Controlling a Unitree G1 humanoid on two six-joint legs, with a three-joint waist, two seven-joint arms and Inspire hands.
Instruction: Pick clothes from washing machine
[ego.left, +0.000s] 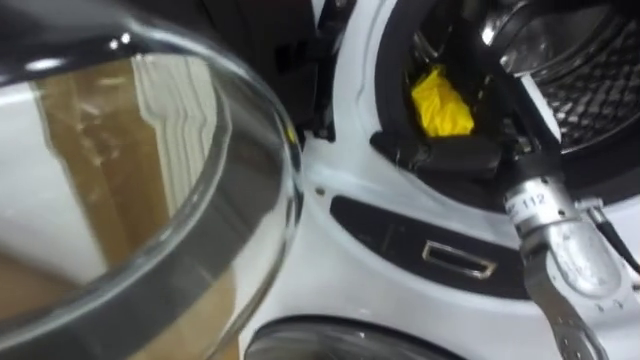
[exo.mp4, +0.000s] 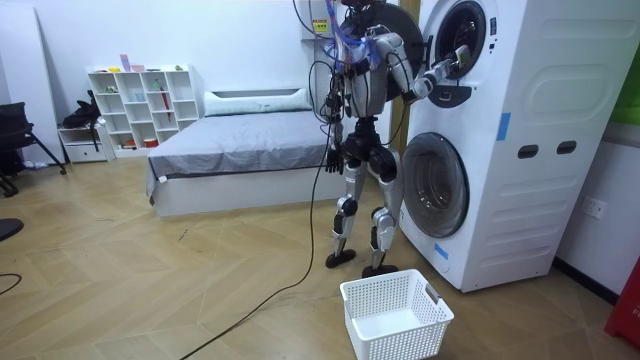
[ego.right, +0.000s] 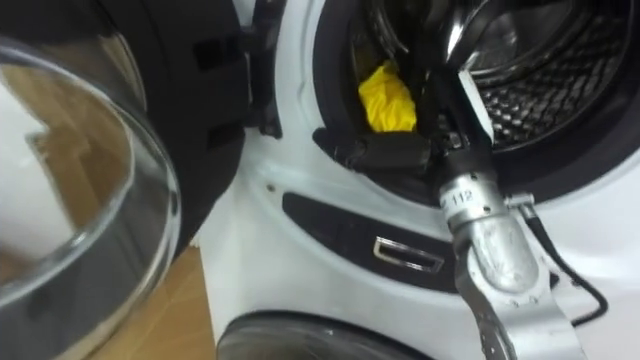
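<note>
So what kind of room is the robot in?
Probably a bedroom with a laundry corner: there is a bed, a white cubby shelf by the wall, and a stacked pair of front-loading washing machines with a white laundry basket in front of them.

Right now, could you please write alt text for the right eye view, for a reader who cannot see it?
The robot's right hand is at the mouth of the upper washing machine's drum, beside a crumpled yellow cloth. The open glass door curves across the left.
</note>
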